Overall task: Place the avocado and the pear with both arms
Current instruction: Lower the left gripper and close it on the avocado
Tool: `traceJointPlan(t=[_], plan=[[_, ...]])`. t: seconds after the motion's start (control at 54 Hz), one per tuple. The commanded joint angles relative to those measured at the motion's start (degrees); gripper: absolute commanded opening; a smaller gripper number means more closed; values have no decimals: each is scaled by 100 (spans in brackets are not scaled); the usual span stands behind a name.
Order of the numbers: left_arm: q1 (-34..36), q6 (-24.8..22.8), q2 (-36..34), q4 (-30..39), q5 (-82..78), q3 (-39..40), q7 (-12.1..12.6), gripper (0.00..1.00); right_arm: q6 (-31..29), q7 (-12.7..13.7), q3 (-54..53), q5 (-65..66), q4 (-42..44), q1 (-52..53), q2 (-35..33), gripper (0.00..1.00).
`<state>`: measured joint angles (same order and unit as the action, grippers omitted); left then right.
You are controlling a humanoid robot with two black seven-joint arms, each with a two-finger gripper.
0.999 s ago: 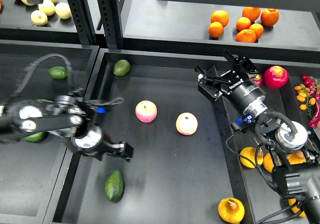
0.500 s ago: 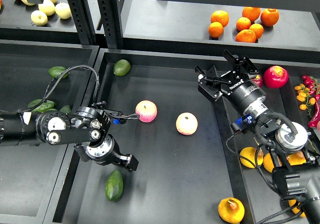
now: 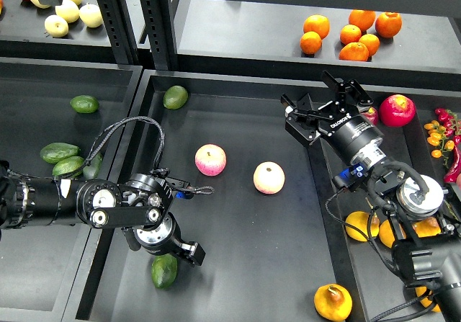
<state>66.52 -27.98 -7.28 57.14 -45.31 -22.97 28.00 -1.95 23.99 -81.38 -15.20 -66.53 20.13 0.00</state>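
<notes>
Avocado [image 3: 163,271] dark green, smooth, oval, near tray's [image 3: 238,102] front-left corner, under our left hand [image 3: 189,251], grip unclear. Pear [image 3: 333,302] golden, plump, front-right corner. Right hand [image 3: 322,108] spread open, empty.

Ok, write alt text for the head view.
The left pincer hovers over a dark green elongated avocado in a black tray, while the right pincer hangs open, far from the golden yellow-orange pear. Two pink-and-yellow apples lie between.

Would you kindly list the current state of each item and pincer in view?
Avocado: lying in the centre tray, ungrasped, partly under the left arm.
Pear: resting ungrasped at the tray's near right.
Left pincer: state unclear.
Right pincer: open, empty.
</notes>
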Motion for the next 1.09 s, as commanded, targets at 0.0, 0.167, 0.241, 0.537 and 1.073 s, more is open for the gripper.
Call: traceJointPlan(t=[0.0, 0.167, 0.241, 0.537, 1.073], plan=[[-16, -2, 8, -45, -22, -67, 0, 100, -16, 0, 8, 0, 9, 0, 0, 100], [-16, -2, -10, -45, -31, -164, 0, 100, -25, 0, 8, 0, 0, 0, 0, 100], [-16, -2, -27, -45, -57, -173, 0, 100, -25, 0, 8, 0, 0, 0, 0, 100], [-95, -2, -63, -45, -66, -199, 0, 100, -25, 0, 8, 0, 0, 18, 0, 100], [-271, -2, 69, -282, -57, -199, 0, 99, -25, 0, 8, 0, 0, 9, 0, 100]])
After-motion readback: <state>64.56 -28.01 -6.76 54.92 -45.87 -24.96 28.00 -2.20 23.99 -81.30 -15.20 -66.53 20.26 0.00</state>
